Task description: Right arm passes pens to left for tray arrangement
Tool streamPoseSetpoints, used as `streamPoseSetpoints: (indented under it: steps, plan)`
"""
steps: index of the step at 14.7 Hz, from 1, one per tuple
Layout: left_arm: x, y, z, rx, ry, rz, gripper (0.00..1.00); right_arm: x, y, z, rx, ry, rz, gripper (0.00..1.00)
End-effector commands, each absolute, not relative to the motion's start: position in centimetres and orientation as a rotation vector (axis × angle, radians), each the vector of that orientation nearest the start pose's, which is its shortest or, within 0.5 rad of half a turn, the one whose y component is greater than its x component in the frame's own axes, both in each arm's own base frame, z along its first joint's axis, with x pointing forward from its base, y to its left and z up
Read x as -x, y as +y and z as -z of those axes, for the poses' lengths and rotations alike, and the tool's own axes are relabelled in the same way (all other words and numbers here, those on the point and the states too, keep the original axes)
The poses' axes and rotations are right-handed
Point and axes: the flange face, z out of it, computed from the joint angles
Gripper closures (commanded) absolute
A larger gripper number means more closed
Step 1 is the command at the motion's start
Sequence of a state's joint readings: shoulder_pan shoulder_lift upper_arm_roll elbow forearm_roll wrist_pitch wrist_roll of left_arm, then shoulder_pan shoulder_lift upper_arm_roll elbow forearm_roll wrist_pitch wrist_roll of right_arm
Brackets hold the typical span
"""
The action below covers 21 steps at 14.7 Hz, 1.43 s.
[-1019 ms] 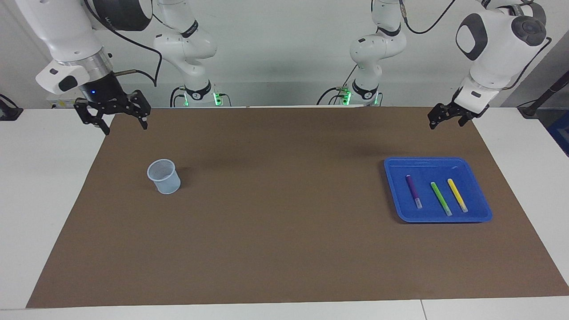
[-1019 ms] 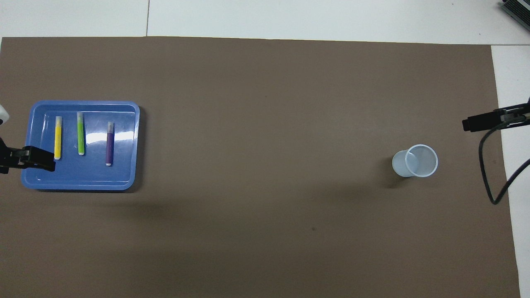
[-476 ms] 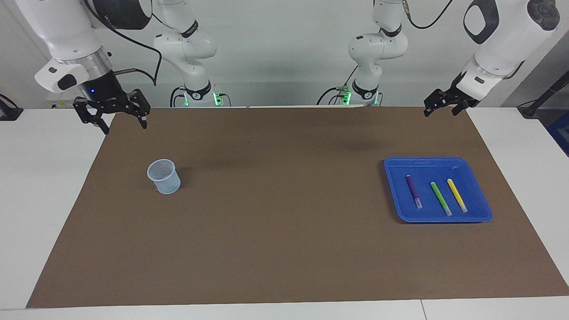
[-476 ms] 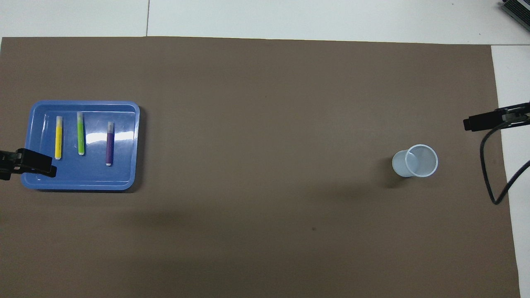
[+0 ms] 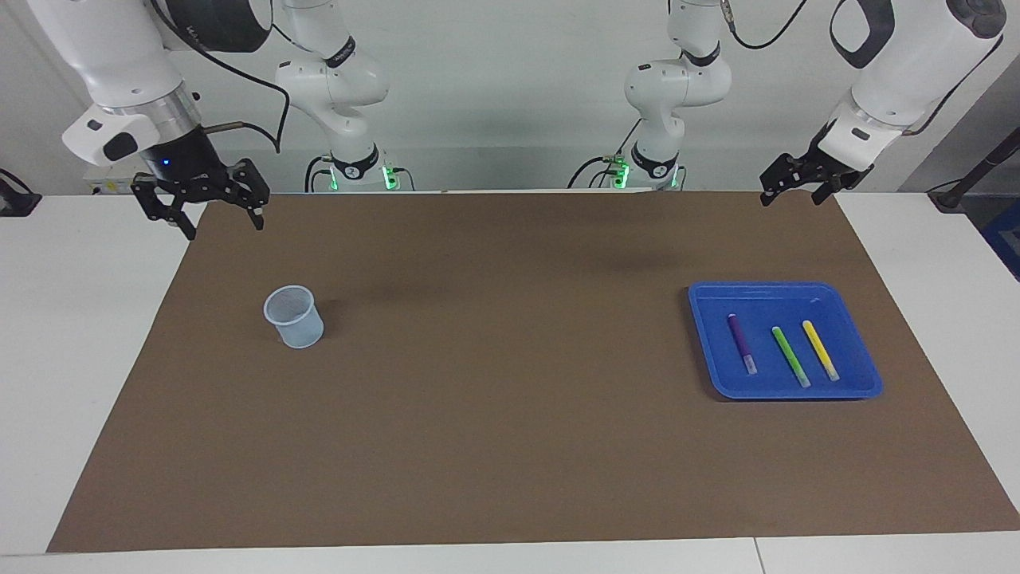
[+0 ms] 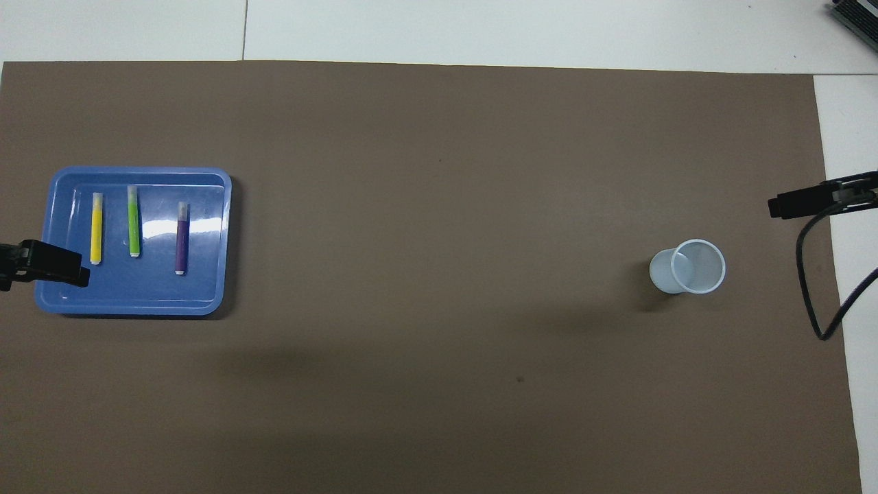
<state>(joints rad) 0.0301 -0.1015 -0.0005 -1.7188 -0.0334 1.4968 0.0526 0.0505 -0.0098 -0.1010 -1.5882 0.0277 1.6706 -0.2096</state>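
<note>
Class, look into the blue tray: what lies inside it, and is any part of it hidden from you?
Inside the tray lie purple, green and yellow pens, side by side, apart. Overhead, the raised left gripper covers one edge.

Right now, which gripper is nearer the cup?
Right. The right gripper hangs open over the mat's edge at the cup's end. The left gripper, open too, is raised at the tray's end.

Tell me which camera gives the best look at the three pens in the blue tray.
The overhead view: it looks almost straight down on the purple pen, green pen and yellow pen, lying apart and parallel in the tray. The facing view shows the same three slanted and foreshortened, still unobstructed.
</note>
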Motion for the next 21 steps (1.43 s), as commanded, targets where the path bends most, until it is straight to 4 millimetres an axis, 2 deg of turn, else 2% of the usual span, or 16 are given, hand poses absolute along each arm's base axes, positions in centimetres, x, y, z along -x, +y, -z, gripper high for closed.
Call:
streamPoseSetpoints:
  steps: [1, 21]
  plan:
    - [-51.21, 0.81, -61.78, 3.181, 0.036, -0.156, 0.00, -55.87, -2.62, -63.55, 3.132, -0.216, 0.133, 0.00]
    - [-51.32, 1.75, -61.83, 3.179, 0.011, -0.114, 0.00, -55.99, -2.27, -63.51, 3.123, -0.222, 0.146, 0.00]
